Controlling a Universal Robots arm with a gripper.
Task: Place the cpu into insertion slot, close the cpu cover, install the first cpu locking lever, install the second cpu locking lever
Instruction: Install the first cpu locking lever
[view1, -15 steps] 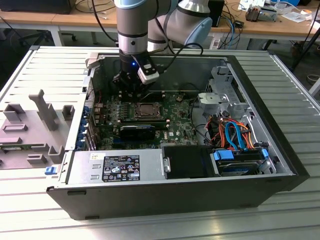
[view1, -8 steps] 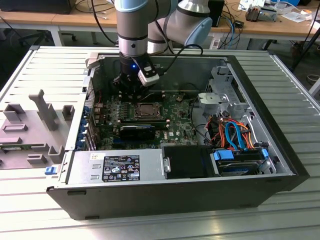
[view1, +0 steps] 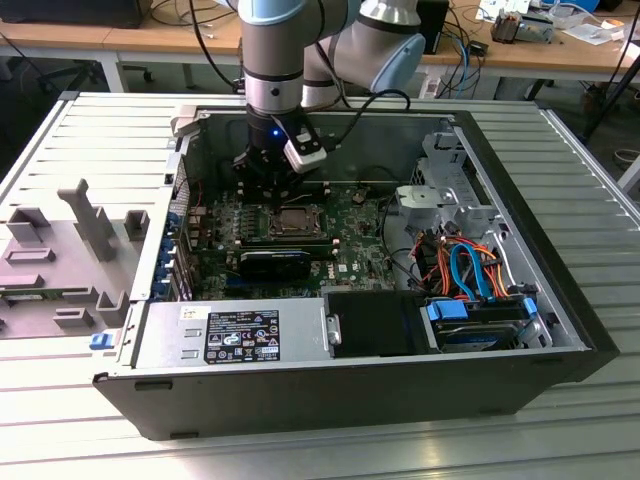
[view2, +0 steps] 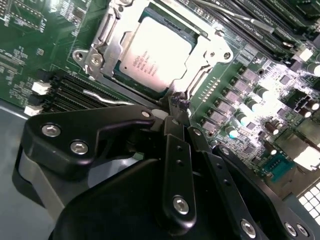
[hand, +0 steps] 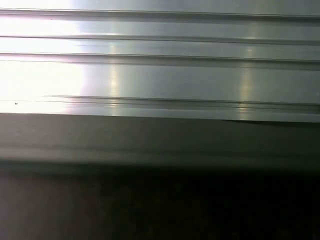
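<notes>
**Chip seated, tool at the socket's edge**

While the arm reaches down into the open computer case (view1: 560, 250), the tool (view2: 176, 107) hangs just beside the insertion slot (view2: 100, 60), its fingertips drawn together with nothing visibly held between them. Seen in the second wrist view, the cpu (view2: 155, 52) lies flat in the socket, and the cpu cover (view2: 210, 50) frames it, lying down around the chip. Long memory slots (view2: 75, 95) run close beside the socket, next to the tool's black linkage. In the exterior view, the arm's wrist hides part of the green board (view1: 355, 240); orange and blue cables (view1: 465, 265) crowd the case toward the exterior view's right, and grey fixtures (view1: 85, 250) sit on the ribbed bench (view1: 100, 130) outside.
</notes>
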